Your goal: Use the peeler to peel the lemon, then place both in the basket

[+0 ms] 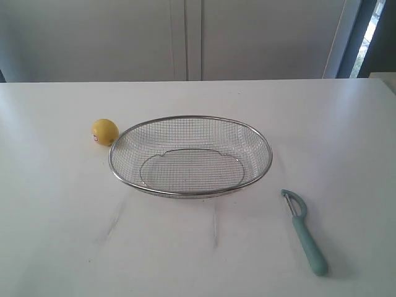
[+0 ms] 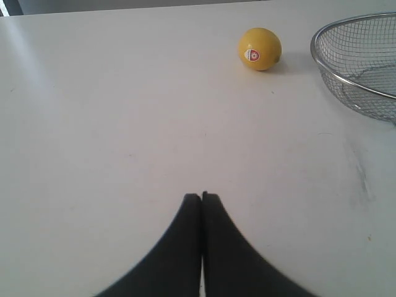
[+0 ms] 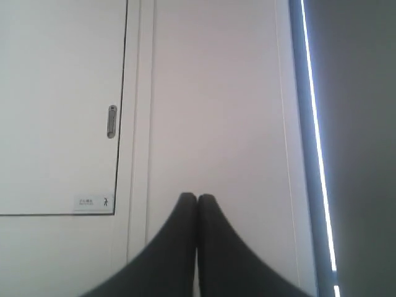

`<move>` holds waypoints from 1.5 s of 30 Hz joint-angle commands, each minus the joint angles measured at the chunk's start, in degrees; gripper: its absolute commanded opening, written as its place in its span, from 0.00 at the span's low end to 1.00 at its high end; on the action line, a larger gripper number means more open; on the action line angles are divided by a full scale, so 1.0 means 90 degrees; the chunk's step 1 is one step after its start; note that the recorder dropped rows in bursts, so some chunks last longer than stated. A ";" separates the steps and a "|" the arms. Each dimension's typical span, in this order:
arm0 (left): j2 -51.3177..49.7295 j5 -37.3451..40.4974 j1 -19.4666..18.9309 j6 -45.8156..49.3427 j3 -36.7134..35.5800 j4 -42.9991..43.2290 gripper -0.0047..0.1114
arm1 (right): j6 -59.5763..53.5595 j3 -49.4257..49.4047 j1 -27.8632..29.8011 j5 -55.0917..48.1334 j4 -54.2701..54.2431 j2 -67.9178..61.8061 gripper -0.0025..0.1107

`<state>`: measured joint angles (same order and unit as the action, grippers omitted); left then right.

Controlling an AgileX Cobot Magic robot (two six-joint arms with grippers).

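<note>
The yellow lemon (image 1: 105, 131) with its red-and-white sticker sits on the white table just left of the wire-mesh basket (image 1: 266, 148). The teal peeler (image 1: 304, 231) lies flat to the basket's front right, head toward the basket. Neither arm shows in the exterior view. In the left wrist view my left gripper (image 2: 202, 196) is shut and empty above bare table, with the lemon (image 2: 260, 48) and the basket's rim (image 2: 322, 62) well ahead of it. My right gripper (image 3: 197, 197) is shut and empty, facing a wall; the table is out of its view.
White cabinet doors (image 1: 185, 37) stand behind the table's far edge. In the right wrist view a door with a small handle (image 3: 111, 121) and a bright window strip (image 3: 315, 136) fill the background.
</note>
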<state>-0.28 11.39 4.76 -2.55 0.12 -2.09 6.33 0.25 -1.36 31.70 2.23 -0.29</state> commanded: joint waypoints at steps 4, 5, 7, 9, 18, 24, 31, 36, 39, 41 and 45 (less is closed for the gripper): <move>0.0031 -0.0021 -0.0009 0.0002 -0.0014 -0.0047 0.04 | -0.0057 -0.0027 -0.0035 0.0665 -0.2166 0.0033 0.02; 0.0031 -0.0021 -0.0009 0.0002 -0.0014 -0.0047 0.04 | -0.0057 0.0022 -0.0035 0.0605 -0.2531 0.0033 0.02; 0.0031 -0.0021 -0.0009 0.0002 -0.0014 -0.0047 0.04 | 0.0023 0.0120 -0.0035 0.0526 -0.2930 0.0033 0.02; 0.0031 -0.0021 -0.0009 0.0002 -0.0014 -0.0047 0.04 | 0.0235 0.0252 -0.0035 0.0337 -0.2917 0.0033 0.02; 0.0031 -0.0021 -0.0009 0.0002 -0.0014 -0.0047 0.04 | 0.0186 0.1815 -0.0035 -0.2093 -0.0079 -0.2340 0.02; 0.0031 -0.0021 -0.0009 0.0002 -0.0014 -0.0047 0.04 | -0.0093 0.3083 -0.0035 -0.4595 0.0587 -0.4220 0.02; 0.0031 -0.0021 -0.0009 0.0002 -0.0014 -0.0047 0.04 | -0.0050 0.4484 -0.0050 -0.7025 0.0527 -0.5754 0.02; 0.0031 -0.0021 -0.0009 0.0002 -0.0014 -0.0047 0.04 | -0.0050 0.5336 -0.0204 -0.8295 0.0560 -0.6463 0.02; 0.0031 -0.0021 -0.0009 0.0002 -0.0014 -0.0047 0.04 | -0.0123 0.5678 -0.0468 -0.8785 0.0622 -0.6907 0.02; 0.0031 -0.0021 -0.0009 0.0002 -0.0014 -0.0047 0.04 | -0.0123 0.5832 -0.0688 -0.9029 0.0701 -0.7201 0.02; 0.0031 -0.0021 -0.0009 0.0002 -0.0014 -0.0047 0.04 | 0.0226 0.6014 -0.1243 -0.9467 0.1450 -0.7702 0.02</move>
<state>-0.28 11.39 4.76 -2.55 0.12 -2.09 6.15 53.09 -9.37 -50.30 10.43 -66.87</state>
